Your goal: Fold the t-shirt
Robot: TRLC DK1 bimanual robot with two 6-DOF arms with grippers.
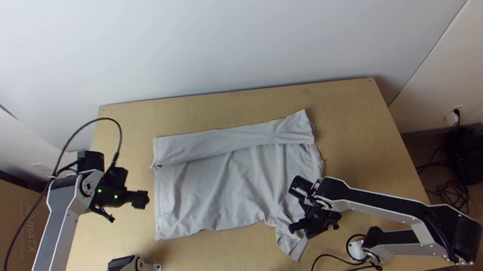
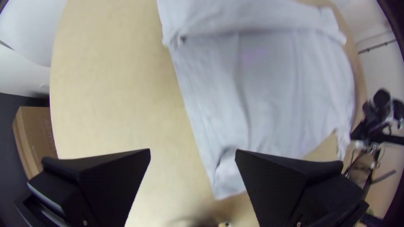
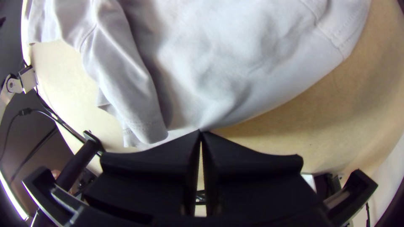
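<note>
One t-shirt [image 1: 229, 187] is laid on one table [image 1: 356, 117], its far edge turned over in one band, one sleeve [image 1: 292, 245] pointed nearward; of two grippers, the left [image 1: 124, 209] is held beside it, jaws apart; the right [image 1: 316, 227] is closed on its edge near that sleeve.

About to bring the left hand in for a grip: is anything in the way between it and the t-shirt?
Nothing visible stands between the left hand and the t-shirt, just bare table. The right hand pinches its edge toward the other end.
</note>
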